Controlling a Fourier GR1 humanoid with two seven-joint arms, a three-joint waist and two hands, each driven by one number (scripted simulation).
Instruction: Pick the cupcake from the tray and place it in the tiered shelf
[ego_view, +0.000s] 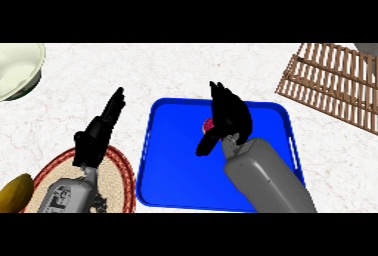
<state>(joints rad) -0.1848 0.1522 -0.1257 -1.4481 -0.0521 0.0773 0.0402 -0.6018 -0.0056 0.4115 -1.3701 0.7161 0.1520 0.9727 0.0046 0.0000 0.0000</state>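
Right hand (227, 120), black, sits mid-frame over the blue square plastic tray (173, 165), fingers fairly straight and pointing up-frame, thumb hanging down-left; not clamped on anything that I can see. Small cupcake with a reddish top (209, 123) lies on the tray just left of the palm, mostly hidden, apparently touching or nearly so. Risk, my guess: hand covers the cupcake, so closing blind could pinch off-centre and tip or shove it across the tray; carry to the brown slatted wooden tiered shelf (332, 82) at upper right could clip its edge. Left hand (100, 132) rests at centre-left, fingers straight and empty, above a round woven mat with red rim (122, 170). White marbled tabletop (184, 70) under everything.
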